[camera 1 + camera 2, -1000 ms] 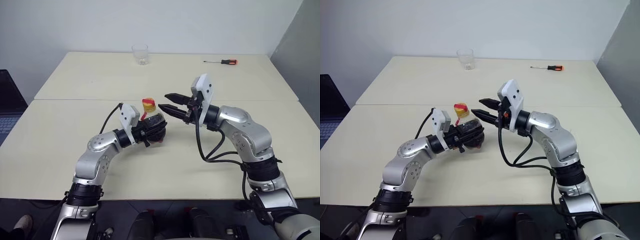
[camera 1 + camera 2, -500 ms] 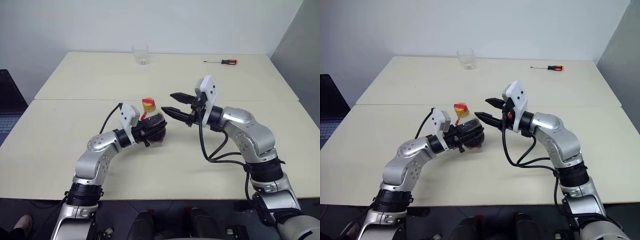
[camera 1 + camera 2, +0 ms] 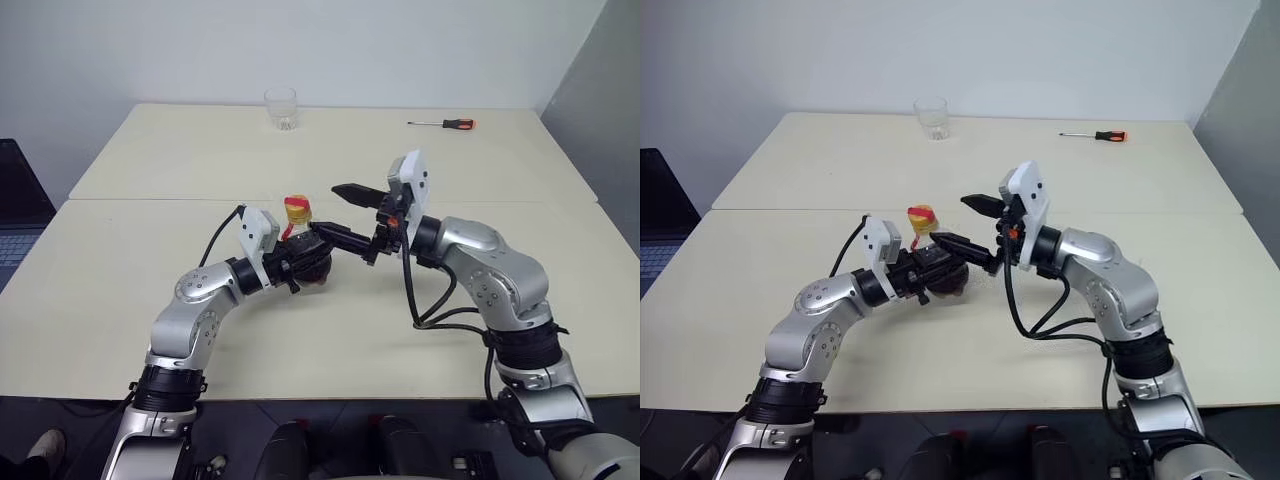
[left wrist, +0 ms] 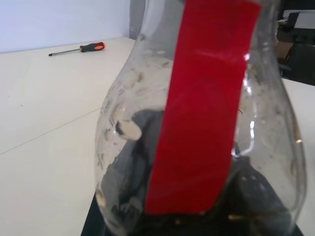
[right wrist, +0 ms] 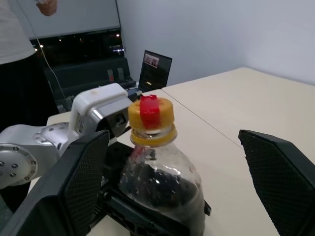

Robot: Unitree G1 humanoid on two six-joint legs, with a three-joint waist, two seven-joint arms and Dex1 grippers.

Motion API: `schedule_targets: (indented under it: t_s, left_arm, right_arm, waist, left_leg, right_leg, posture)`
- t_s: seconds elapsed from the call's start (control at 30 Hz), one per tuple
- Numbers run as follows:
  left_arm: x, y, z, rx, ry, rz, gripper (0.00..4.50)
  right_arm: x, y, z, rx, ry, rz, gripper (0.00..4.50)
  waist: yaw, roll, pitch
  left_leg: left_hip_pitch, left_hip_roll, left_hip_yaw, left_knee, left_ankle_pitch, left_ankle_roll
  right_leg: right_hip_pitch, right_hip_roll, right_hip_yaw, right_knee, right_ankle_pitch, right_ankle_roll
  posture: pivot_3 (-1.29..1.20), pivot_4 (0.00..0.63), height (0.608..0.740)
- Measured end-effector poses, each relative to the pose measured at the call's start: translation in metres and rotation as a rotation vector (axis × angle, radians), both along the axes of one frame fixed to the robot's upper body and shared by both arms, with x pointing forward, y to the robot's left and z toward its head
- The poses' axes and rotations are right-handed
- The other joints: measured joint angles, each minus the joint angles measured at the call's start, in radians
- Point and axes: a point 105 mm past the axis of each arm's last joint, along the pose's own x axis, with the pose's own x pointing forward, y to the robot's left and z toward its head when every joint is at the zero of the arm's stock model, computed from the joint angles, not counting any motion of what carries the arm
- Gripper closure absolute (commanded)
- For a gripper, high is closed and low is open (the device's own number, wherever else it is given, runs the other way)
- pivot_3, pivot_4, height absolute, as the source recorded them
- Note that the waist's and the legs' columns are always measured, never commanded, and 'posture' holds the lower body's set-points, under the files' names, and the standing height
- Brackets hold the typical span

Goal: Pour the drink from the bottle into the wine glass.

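Left fingers (image 3: 300, 262) grip the bottle (image 3: 309, 250); right fingers (image 3: 345, 193) spread wide, flanking its cap (image 5: 150, 113).

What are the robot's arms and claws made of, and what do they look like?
Each arm is a chain of rounded silver-grey metal-looking segments joined by black rings. A loose black cable loops beside the right arm and a shorter one arcs over the left arm. A white boxy block sits on each wrist. The left gripper and right gripper each have two black, tapering fingers, with a small orange-red spot by the right wrist.
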Motion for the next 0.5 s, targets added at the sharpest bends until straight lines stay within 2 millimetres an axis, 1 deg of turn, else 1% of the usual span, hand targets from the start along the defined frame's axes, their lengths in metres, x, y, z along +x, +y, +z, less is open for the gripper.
schedule_targets:
  t_s: [0.17,0.5]
  left_arm:
    - [0.000,0.000,0.000,0.000,0.000,0.000,3.03]
    - [0.000,0.000,0.000,-0.001,0.000,0.002,3.03]
  right_arm:
    - [0.000,0.004,0.004,0.010,-0.010,0.006,0.02]
    - [0.001,0.022,0.011,0.033,-0.029,0.029,0.02]
  waist:
    - [0.000,0.000,0.000]
    - [0.000,0.000,0.000]
  left_leg:
    - [0.000,0.000,0.000,0.000,0.000,0.000]
    - [0.000,0.000,0.000,0.000,0.000,0.000]
  right_leg:
    - [0.000,0.000,0.000,0.000,0.000,0.000]
    - [0.000,0.000,0.000,0.000,0.000,0.000]
  posture:
    - [0.00,0.150,0.740]
    - [0.00,0.150,0.740]
